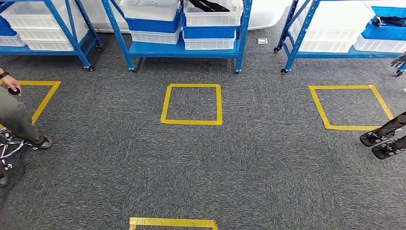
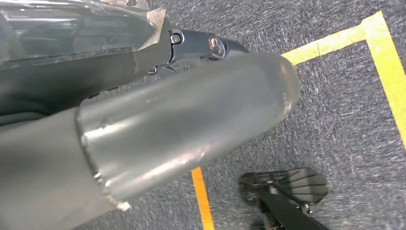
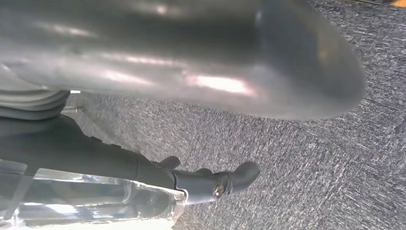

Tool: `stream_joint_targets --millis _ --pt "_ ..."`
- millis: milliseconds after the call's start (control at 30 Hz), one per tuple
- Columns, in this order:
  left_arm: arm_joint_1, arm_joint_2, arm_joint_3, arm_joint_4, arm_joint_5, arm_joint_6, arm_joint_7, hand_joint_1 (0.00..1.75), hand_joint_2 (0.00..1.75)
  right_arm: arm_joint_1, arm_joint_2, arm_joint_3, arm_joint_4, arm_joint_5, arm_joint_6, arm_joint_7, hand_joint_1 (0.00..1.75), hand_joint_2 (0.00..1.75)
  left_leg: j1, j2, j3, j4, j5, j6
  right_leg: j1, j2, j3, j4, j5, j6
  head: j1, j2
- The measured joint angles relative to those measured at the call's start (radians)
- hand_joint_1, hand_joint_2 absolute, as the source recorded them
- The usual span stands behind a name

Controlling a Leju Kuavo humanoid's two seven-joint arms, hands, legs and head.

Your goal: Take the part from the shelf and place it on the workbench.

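Left robot hand (image 2: 158, 129) — smooth grey thumb (grip unclear) | right robot hand (image 3: 191, 52) likewise | speckled carpet (image 1: 201, 158)

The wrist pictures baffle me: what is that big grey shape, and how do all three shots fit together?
The wide shot is the humanoid robot's own head camera, looking down at grey carpet with yellow tape squares and blue shelves carrying white and blue bins. A dark part lies in one bin. A person sits at the edge. The other two cameras sit at the wrists of hanging arms. The big grey shape is the thumb of the left hand and of the right hand, with darker fingers beside it. Neither hand holds anything; the carpet lies behind them.
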Motion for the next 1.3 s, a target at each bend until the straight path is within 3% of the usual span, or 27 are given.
stream_joint_targets --millis 67,100,133,233,300,400,467,533,600,633,700,733,800,867,933,1000,1067,1100,1133,1167,1233,1300 --pt "-0.001 0.000 0.000 0.000 0.000 0.000 0.001 0.00 0.00 0.002 0.000 0.001 0.000 0.001 0.004 0.000 0.00 0.00 0.006 0.013 -0.068 0.134 -0.060 -0.010 0.001 -0.010 0.000 0.000 -0.002 -0.004 -0.002 0.000" --pt "-0.001 0.000 0.000 0.000 0.000 0.000 0.002 0.00 0.00 0.003 0.000 0.002 0.000 0.001 0.006 0.001 0.00 0.00 0.009 0.015 -0.085 0.163 -0.062 -0.013 0.001 -0.015 0.001 0.000 -0.004 -0.004 -0.003 0.000" --pt "0.000 0.000 0.000 0.000 0.000 0.000 0.003 0.00 0.00 0.003 0.000 0.002 0.000 0.001 0.007 0.001 0.00 0.00 0.011 0.018 -0.083 0.151 -0.043 -0.014 0.001 -0.020 0.003 0.000 -0.005 -0.004 -0.003 0.000" --pt "-0.002 0.001 0.000 0.000 0.000 0.000 0.004 0.00 0.00 0.002 0.002 0.003 0.000 0.001 0.009 0.001 0.00 0.00 0.013 0.043 0.008 -0.041 0.060 -0.010 0.003 -0.032 0.013 0.001 -0.013 0.003 -0.003 0.000" --pt "-0.004 0.001 0.000 0.000 0.000 0.000 0.004 0.00 0.00 0.002 0.002 0.003 0.000 0.002 0.009 0.001 0.00 0.00 0.008 0.052 0.040 -0.109 0.080 -0.001 0.009 -0.040 0.016 0.002 -0.019 0.013 -0.002 0.000" --pt "-0.004 0.001 0.000 0.000 0.002 0.001 0.004 0.00 0.00 -0.001 0.002 0.005 0.000 0.003 0.010 0.001 0.00 0.00 0.002 0.034 0.043 -0.121 0.083 0.020 0.013 -0.048 0.018 0.002 -0.025 0.030 -0.002 0.000" --pt "-0.005 0.000 0.000 0.000 0.004 0.002 0.004 0.00 0.00 -0.001 0.003 0.005 0.000 0.003 0.010 0.002 0.00 0.00 0.004 0.024 0.049 -0.132 0.091 0.036 0.011 -0.029 -0.006 0.059 -0.058 0.032 0.000 0.000" --pt "-0.006 0.000 0.000 0.000 0.005 0.003 0.004 0.00 0.00 0.000 0.002 0.006 0.000 0.004 0.010 0.002 0.00 0.00 0.004 0.014 0.050 -0.135 0.093 0.044 0.009 -0.006 -0.069 0.188 -0.117 0.025 0.003 0.000" --pt "-0.006 0.000 0.000 0.000 0.005 0.003 0.004 0.00 0.00 0.003 0.002 0.006 0.000 0.004 0.010 0.003 0.00 0.00 0.002 0.000 0.049 -0.134 0.092 0.046 0.008 0.000 -0.124 0.289 -0.147 0.029 0.004 0.000" --pt "-0.006 0.000 0.000 0.000 0.005 0.003 0.004 0.00 0.00 0.004 0.002 0.006 0.000 0.004 0.010 0.003 0.00 0.00 0.001 -0.009 0.050 -0.133 0.092 0.046 0.008 0.002 -0.128 0.288 -0.137 0.036 0.004 0.000" --pt "-0.005 -0.001 0.000 0.000 0.007 0.002 0.001 0.00 0.00 0.005 0.002 0.006 0.000 0.004 0.010 0.003 0.00 0.00 0.000 -0.027 0.053 -0.132 0.091 0.044 0.007 0.010 -0.077 0.171 -0.076 0.052 0.004 0.000" --pt "-0.006 -0.002 0.000 0.000 0.008 0.001 -0.001 0.00 0.00 0.004 0.002 0.006 0.000 0.005 0.010 0.003 0.00 0.00 -0.001 -0.034 0.054 -0.130 0.090 0.042 0.006 0.019 -0.046 0.098 -0.045 0.055 0.004 0.000" --pt "-0.006 -0.001 0.000 0.000 0.010 0.002 -0.004 0.00 0.00 0.003 0.002 0.006 0.000 0.008 0.011 0.003 0.00 0.00 -0.005 -0.046 0.054 -0.126 0.085 0.034 0.007 0.030 -0.011 0.013 -0.012 0.046 0.004 0.000" --pt "-0.006 0.000 0.000 0.000 0.010 0.003 -0.005 0.00 0.00 0.002 0.001 0.007 0.000 0.010 0.012 0.003 0.00 0.00 -0.006 -0.053 0.052 -0.125 0.083 0.025 0.010 0.024 -0.007 0.005 -0.007 0.030 0.004 0.000" --pt "-0.005 0.001 0.000 0.000 0.010 0.003 -0.005 0.00 0.00 0.001 0.001 0.009 0.000 0.009 0.014 0.004 0.00 0.00 -0.004 -0.043 0.044 -0.109 0.071 0.017 0.003 0.015 -0.001 0.003 -0.003 0.015 0.003 0.000" --pt "-0.007 0.002 0.000 0.000 0.008 0.003 -0.005 0.00 0.00 0.001 0.002 0.009 0.000 0.007 0.015 0.004 0.00 0.00 0.000 -0.012 0.010 -0.030 0.021 0.005 -0.002 0.004 0.002 0.000 0.000 0.003 -0.002 0.000" --pt "-0.009 0.003 0.000 0.000 0.005 0.003 -0.005 0.00 0.00 0.004 0.002 0.010 0.000 0.004 0.015 0.004 0.00 0.00 0.006 0.010 -0.056 0.103 -0.043 -0.007 -0.001 -0.007 0.002 0.000 -0.001 -0.002 -0.006 0.000" --pt "-0.009 0.003 0.000 0.000 0.004 0.003 -0.005 0.00 0.00 0.005 0.001 0.010 0.000 0.002 0.015 0.004 0.00 0.00 0.009 0.014 -0.081 0.151 -0.057 -0.011 0.000 -0.014 0.002 0.001 -0.002 -0.002 -0.006 0.000" --pt "-0.009 0.003 0.000 0.000 0.003 0.002 -0.005 0.00 0.00 0.006 0.001 0.010 0.000 0.002 0.015 0.004 0.00 0.00 0.013 0.017 -0.090 0.164 -0.050 -0.014 0.000 -0.019 0.002 0.001 -0.003 -0.003 -0.006 0.000" --pt "-0.009 0.003 0.000 0.000 0.003 0.002 -0.005 0.00 0.00 0.006 0.001 0.010 0.000 0.001 0.015 0.004 0.00 0.00 0.016 0.019 -0.078 0.135 -0.024 -0.016 -0.001 -0.023 0.003 0.001 -0.004 -0.002 -0.006 0.000" --pt "-0.010 0.005 0.000 0.000 0.003 0.000 -0.006 0.00 0.00 0.005 0.002 0.010 0.000 -0.002 0.015 0.004 0.00 0.00 0.021 0.030 -0.011 -0.005 0.044 -0.016 0.000 -0.028 0.007 0.001 -0.007 0.002 -0.006 0.000" --pt "-0.011 0.005 0.000 -0.001 0.003 -0.004 -0.008 0.00 0.00 0.004 0.002 0.009 0.000 -0.006 0.015 0.005 0.00 0.00 0.018 0.036 0.040 -0.105 0.078 -0.010 0.006 -0.031 0.007 0.002 -0.012 0.010 -0.005 0.000"
